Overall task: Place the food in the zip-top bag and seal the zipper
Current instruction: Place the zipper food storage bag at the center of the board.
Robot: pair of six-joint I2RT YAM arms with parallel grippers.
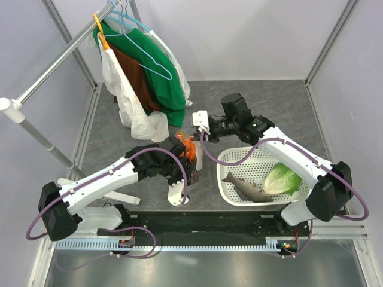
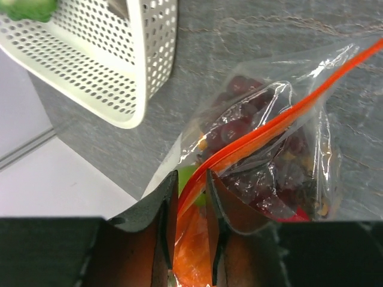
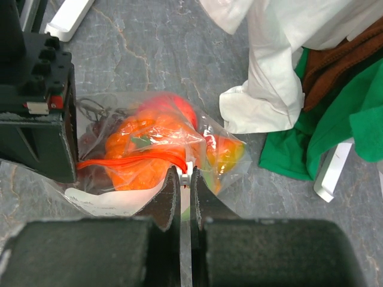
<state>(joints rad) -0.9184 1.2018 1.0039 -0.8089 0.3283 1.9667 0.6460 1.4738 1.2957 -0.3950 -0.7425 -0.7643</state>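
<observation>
The bag (image 1: 190, 156), filled with grapes (image 2: 239, 128) and orange pieces (image 3: 143, 143), sits mid-tabletop (image 1: 281, 107) between the two hands, its edge near the left rim of the basket (image 1: 248, 162), where the fish (image 1: 245, 186) and lettuce (image 1: 282, 179) lie. The left hand (image 2: 190, 179) stands narrow astride one end of the zipper (image 2: 269, 125), though whether it pinches the strip cannot be told. The right hand (image 3: 185, 173) is closed tight on the strip's other end, and bare tabletop stretches behind the bag, with hanging clothes (image 1: 149, 78) near at the back left.
</observation>
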